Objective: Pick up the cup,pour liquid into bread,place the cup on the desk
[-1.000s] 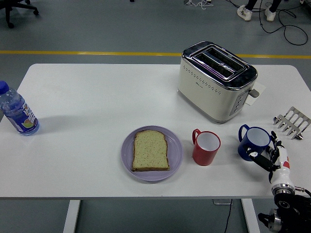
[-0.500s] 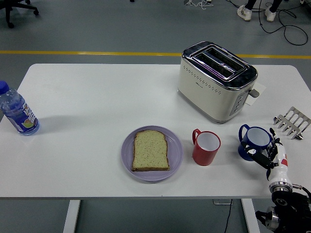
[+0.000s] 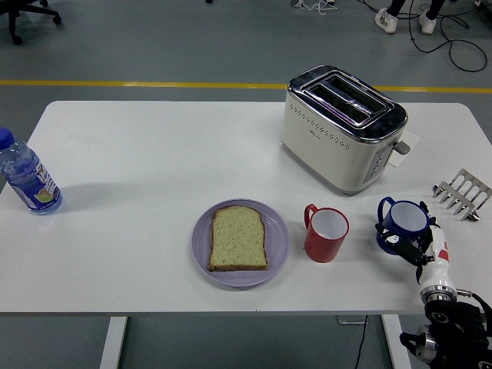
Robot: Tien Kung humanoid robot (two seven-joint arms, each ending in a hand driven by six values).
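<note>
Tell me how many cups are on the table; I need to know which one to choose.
2: a red cup just right of the plate holding bread, and a blue cup further right, at the right hand. None appears hidden.

Colours on the white table (image 3: 154, 154)

A speckled tan bread (image 3: 238, 238) is set on a lilac plate (image 3: 278, 240); a red cup (image 3: 326, 234) (white inside) and a blue cup (image 3: 403, 223) are seen beside a cream and chrome toaster (image 3: 342, 127), a clear blue-capped bottle (image 3: 27, 175) and a black, white and red right hand (image 3: 423, 250).
</note>
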